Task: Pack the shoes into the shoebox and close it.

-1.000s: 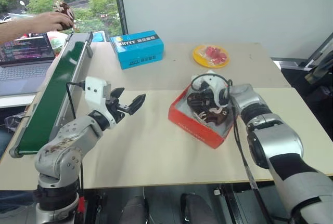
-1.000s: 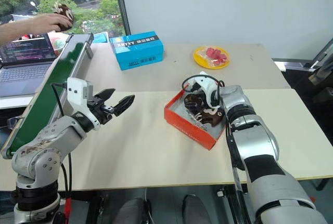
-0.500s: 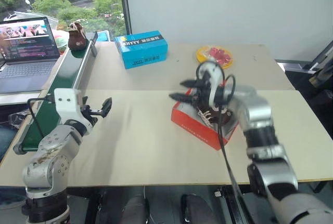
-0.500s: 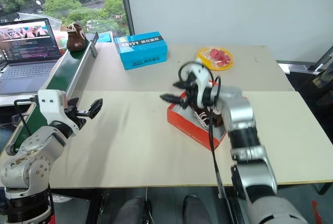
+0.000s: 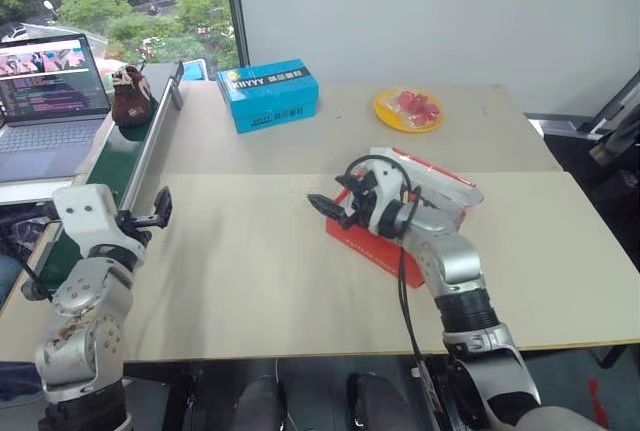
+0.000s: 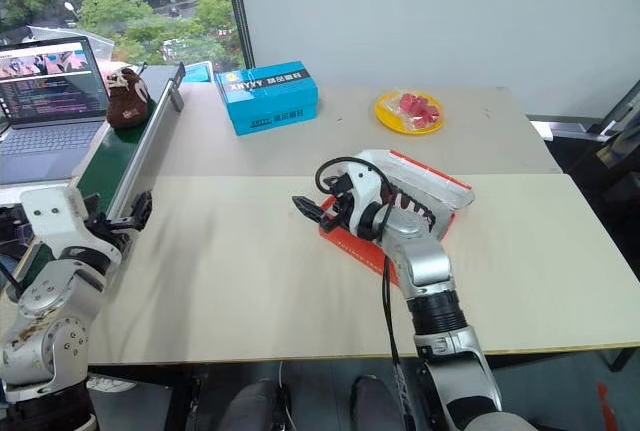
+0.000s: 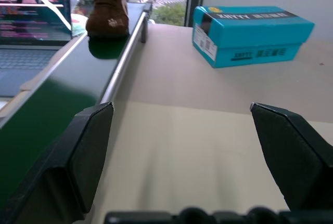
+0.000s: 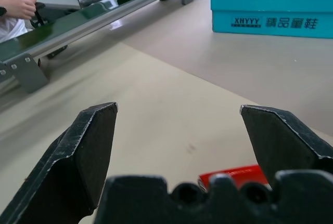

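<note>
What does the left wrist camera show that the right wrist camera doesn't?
Left wrist, not right: the laptop beside the green conveyor and the open left gripper. Right wrist, not left: a corner of the red shoebox, a person's hand and the open right gripper. Both: the blue box, the conveyor with a brown shoe on it, and the table.

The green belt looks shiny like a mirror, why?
In the left wrist view the green conveyor belt is glossy, so the brown shoe casts a dark reflection on it; in the right wrist view it mirrors the bright window light.
</note>
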`<state>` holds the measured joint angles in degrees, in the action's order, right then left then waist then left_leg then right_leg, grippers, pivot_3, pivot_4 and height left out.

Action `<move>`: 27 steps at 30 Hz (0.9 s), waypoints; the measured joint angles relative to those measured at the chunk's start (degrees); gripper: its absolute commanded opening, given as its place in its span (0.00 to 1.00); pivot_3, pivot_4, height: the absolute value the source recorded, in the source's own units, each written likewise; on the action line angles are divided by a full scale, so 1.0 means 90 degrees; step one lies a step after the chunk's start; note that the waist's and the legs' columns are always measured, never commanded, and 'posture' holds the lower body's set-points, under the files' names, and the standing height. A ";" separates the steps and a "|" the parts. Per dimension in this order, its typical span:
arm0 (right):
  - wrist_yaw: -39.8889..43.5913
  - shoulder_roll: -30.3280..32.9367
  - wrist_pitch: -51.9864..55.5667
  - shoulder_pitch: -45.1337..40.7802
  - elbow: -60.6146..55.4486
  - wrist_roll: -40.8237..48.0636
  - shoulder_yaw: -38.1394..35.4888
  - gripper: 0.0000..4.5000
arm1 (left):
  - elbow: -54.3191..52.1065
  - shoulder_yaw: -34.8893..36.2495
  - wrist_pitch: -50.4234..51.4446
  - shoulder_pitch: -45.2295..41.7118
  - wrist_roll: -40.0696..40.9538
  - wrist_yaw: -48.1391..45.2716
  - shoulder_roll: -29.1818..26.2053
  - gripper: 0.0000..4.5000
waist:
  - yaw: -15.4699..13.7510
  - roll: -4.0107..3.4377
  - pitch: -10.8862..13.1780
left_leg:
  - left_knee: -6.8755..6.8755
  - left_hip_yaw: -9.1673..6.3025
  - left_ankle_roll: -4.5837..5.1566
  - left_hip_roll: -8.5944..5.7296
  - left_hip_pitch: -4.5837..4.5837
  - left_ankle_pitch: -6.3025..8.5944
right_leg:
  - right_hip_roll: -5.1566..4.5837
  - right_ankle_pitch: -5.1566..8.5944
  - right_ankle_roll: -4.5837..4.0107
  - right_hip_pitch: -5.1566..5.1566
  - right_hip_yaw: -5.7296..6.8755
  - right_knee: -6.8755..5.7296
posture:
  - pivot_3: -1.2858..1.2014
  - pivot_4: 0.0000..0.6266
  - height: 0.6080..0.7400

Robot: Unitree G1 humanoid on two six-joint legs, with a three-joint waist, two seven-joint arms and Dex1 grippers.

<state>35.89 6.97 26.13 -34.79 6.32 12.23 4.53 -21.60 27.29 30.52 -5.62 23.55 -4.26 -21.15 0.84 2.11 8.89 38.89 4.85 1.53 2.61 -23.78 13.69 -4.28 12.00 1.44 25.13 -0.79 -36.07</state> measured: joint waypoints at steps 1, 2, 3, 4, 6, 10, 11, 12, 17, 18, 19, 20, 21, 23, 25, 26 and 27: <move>0.0004 -0.0059 -0.0044 0.0016 0.0000 0.0007 0.0060 1.00 | 0.0085 0.0043 -0.0090 0.0049 -0.0043 0.0023 0.0040 1.00 | 0.0011 0.0000 0.0000 | 0.0000 0.0000 0.0000 0.0001 0.0001 0.0000 | 0.0001 0.0000 0.0000 0.0000 0.0000 0.0000 | 0.52 0.24 1.00; 0.0014 -0.0092 -0.0092 0.0048 0.0000 0.0007 0.0149 1.00 | 0.0205 0.0061 -0.0221 0.0157 -0.0107 0.0032 0.0065 1.00 | 0.0022 0.0000 0.0000 | 0.0000 0.0000 0.0000 0.0001 0.0000 0.0000 | 0.0000 0.0000 0.0000 0.0000 -0.0001 0.0001 | 0.52 0.24 1.00; 0.0025 -0.0097 -0.0131 0.0094 0.0000 0.0005 0.0198 1.00 | 0.0303 0.0066 -0.0278 0.0248 -0.0150 0.0026 0.0082 1.00 | 0.0017 0.0000 0.0000 | 0.0000 -0.0001 0.0000 0.0001 0.0000 0.0000 | -0.0001 0.0000 0.0000 0.0000 0.0000 0.0000 | 0.52 0.24 1.00; 0.0032 -0.0097 -0.0162 0.0139 0.0000 0.0005 0.0213 1.00 | 0.0358 0.0066 -0.0322 0.0304 -0.0175 0.0015 0.0085 1.00 | 0.0016 0.0001 0.0000 | 0.0000 0.0000 0.0000 0.0001 -0.0001 0.0000 | -0.0001 0.0000 0.0000 0.0000 0.0002 0.0001 | 0.52 0.24 1.00; 0.0061 -0.0077 -0.0257 0.0231 0.0020 -0.0001 0.0266 1.00 | 0.0489 0.0080 -0.0507 0.0429 -0.0296 -0.0071 0.0061 1.00 | 0.0002 0.0001 0.0000 | 0.0001 0.0001 0.0000 0.0002 -0.0001 0.0000 | -0.0004 0.0000 0.0000 -0.0001 0.0003 -0.0001 | 0.52 0.24 1.00; 0.0156 0.0013 -0.0522 0.0263 0.0059 -0.0107 0.0487 1.00 | 0.0711 0.0092 -0.0881 0.0431 -0.0368 -0.0331 -0.0128 1.00 | -0.0003 0.0002 -0.0001 | 0.0001 0.0003 0.0000 0.0001 0.0001 0.0000 | -0.0003 0.0001 -0.0001 -0.0002 0.0004 -0.0001 | 0.52 0.24 1.00; 0.0176 0.0074 -0.0567 0.0282 0.0082 -0.0150 0.0531 1.00 | 0.0807 0.0099 -0.0995 0.0437 -0.0379 -0.0409 -0.0177 1.00 | -0.0002 0.0002 -0.0001 | 0.0000 0.0002 0.0000 0.0001 0.0001 0.0000 | -0.0003 0.0001 -0.0001 -0.0001 0.0004 0.0000 | 0.52 0.24 1.00; 0.0183 0.0097 -0.0584 0.0293 0.0095 -0.0166 0.0551 1.00 | 0.0860 0.0105 -0.1022 0.0443 -0.0387 -0.0439 -0.0199 1.00 | 0.0000 0.0002 -0.0001 | 0.0000 0.0003 0.0000 0.0001 0.0001 0.0001 | -0.0003 0.0001 -0.0001 -0.0001 0.0004 0.0001 | 0.52 0.24 1.00; 0.0249 0.0117 -0.0640 0.0403 0.0116 -0.0213 0.0662 1.00 | 0.1509 0.0199 -0.1249 0.0373 -0.0403 -0.0771 -0.0529 1.00 | 0.0013 0.0002 -0.0001 | 0.0001 0.0005 0.0000 0.0005 0.0002 0.0000 | 0.0000 0.0002 -0.0004 0.0001 0.0005 -0.0003 | 0.52 0.24 1.00; 0.0252 0.0116 -0.0641 0.0403 0.0116 -0.0213 0.0662 1.00 | 0.1632 0.0254 -0.1280 0.0314 -0.0376 -0.0836 -0.0607 1.00 | 0.0014 0.0002 -0.0001 | 0.0001 0.0004 0.0000 0.0006 0.0003 0.0000 | 0.0000 0.0001 -0.0004 0.0001 0.0005 -0.0003 | 0.52 0.24 1.00; 0.0252 0.0114 -0.0642 0.0403 0.0116 -0.0213 0.0663 1.00 | 0.1793 0.0325 -0.1283 0.0217 -0.0351 -0.0886 -0.0714 1.00 | 0.0012 0.0002 -0.0001 | 0.0000 0.0004 0.0000 0.0006 0.0003 0.0000 | 0.0000 0.0002 -0.0004 0.0001 0.0008 -0.0002 | 0.52 0.24 1.00; 0.0252 0.0113 -0.0642 0.0403 0.0116 -0.0213 0.0666 1.00 | 0.1921 0.0399 -0.1284 0.0125 -0.0348 -0.0919 -0.0818 1.00 | 0.0013 0.0002 -0.0001 | 0.0000 0.0004 0.0000 0.0006 0.0003 0.0000 | 0.0000 0.0002 -0.0004 0.0001 0.0008 -0.0002 | 0.52 0.24 1.00; 0.0254 0.0112 -0.0641 0.0403 0.0116 -0.0212 0.0665 1.00 | 0.2096 0.0442 -0.1287 -0.0003 -0.0339 -0.0986 -0.0955 1.00 | 0.0013 0.0002 -0.0001 | 0.0000 0.0005 0.0000 0.0006 0.0003 0.0000 | -0.0002 0.0002 -0.0004 0.0001 0.0007 -0.0002 | 0.52 0.24 1.00; 0.0264 0.0098 -0.0641 0.0400 0.0115 -0.0212 0.0677 1.00 | 0.2647 0.0495 -0.1270 -0.0387 -0.0334 -0.1105 -0.1306 1.00 | 0.0010 0.0003 -0.0001 | 0.0000 0.0010 0.0000 0.0005 0.0002 0.0000 | 0.0001 0.0002 -0.0004 0.0000 0.0012 -0.0002 | 0.52 0.24 1.00; 0.0271 0.0096 -0.0641 0.0395 0.0115 -0.0211 0.0684 1.00 | 0.3017 0.0608 -0.1268 -0.0687 -0.0333 -0.1169 -0.1540 1.00 | 0.0010 0.0003 -0.0001 | 0.0000 0.0013 0.0000 0.0004 0.0002 0.0000 | -0.0004 0.0002 -0.0004 0.0000 0.0012 0.0000 | 0.52 0.24 1.00; 0.0274 0.0092 -0.0641 0.0395 0.0115 -0.0211 0.0684 1.00 | 0.3170 0.0633 -0.1268 -0.0789 -0.0333 -0.1189 -0.1636 1.00 | 0.0010 0.0003 -0.0001 | 0.0000 0.0014 0.0000 0.0003 0.0002 0.0000 | -0.0003 0.0002 -0.0003 0.0000 0.0013 0.0002 | 0.52 0.24 1.00; 0.0277 0.0098 -0.0641 0.0394 0.0115 -0.0211 0.0684 1.00 | 0.3309 0.0645 -0.1275 -0.0871 -0.0336 -0.1226 -0.1693 1.00 | 0.0012 0.0003 -0.0001 | 0.0000 0.0013 0.0000 0.0004 0.0002 0.0001 | -0.0005 0.0002 -0.0003 0.0000 0.0012 0.0001 | 0.52 0.24 1.00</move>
<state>38.38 7.86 20.37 -31.24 7.35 10.33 10.69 8.18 33.09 19.04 -13.45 20.53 -15.29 -36.39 0.96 2.13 8.88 38.89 4.96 1.53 2.64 -23.76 13.69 -4.33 12.02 1.41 25.13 -0.69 -36.06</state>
